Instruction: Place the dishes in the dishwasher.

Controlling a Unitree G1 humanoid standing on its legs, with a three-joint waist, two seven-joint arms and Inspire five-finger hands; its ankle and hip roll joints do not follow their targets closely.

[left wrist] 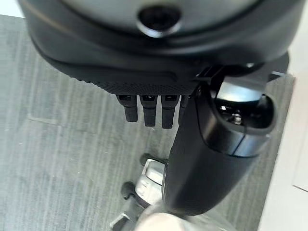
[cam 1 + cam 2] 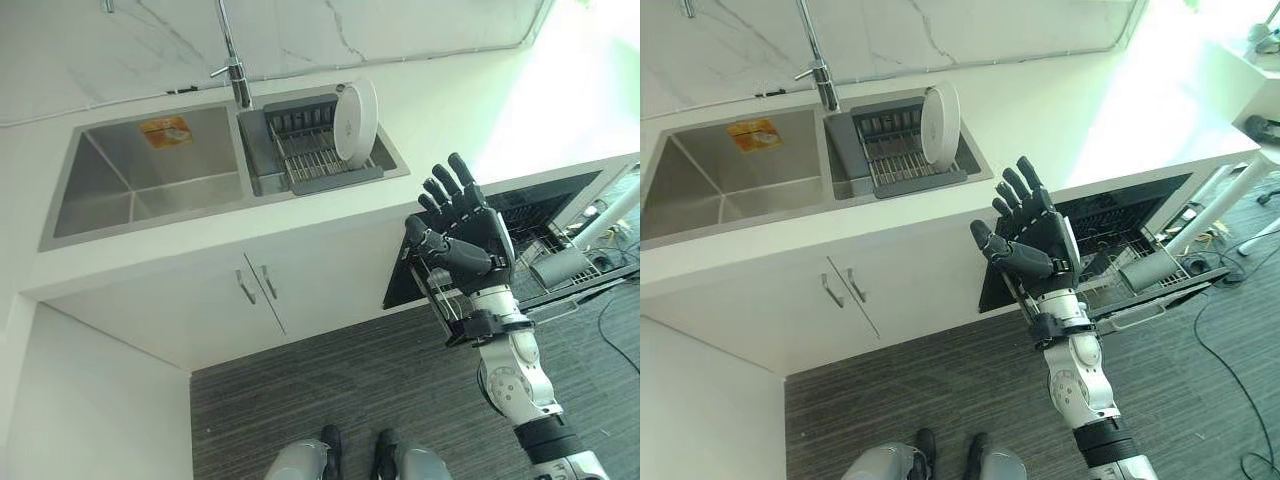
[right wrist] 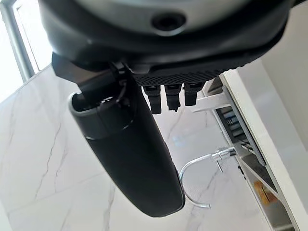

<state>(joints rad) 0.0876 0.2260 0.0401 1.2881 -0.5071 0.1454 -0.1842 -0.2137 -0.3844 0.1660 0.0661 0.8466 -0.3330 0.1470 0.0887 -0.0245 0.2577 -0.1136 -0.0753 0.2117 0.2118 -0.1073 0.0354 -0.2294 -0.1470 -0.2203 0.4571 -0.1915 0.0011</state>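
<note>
A white round plate stands on edge in the grey rack beside my sink. The dishwasher gapes open under the counter, its wire basket pulled out.

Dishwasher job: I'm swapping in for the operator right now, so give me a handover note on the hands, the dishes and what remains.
Right hand: raised in front of the counter, fingers straight, holding nothing.
Left hand: hanging over the floor, open, holding nothing.
White plate: upright in the drying rack in the sink's right basin.
Dishwasher: open, rack pulled out; no plate visible in it.
Done: nothing loaded yet.
Left: take the plate and place it in the dishwasher.
</note>
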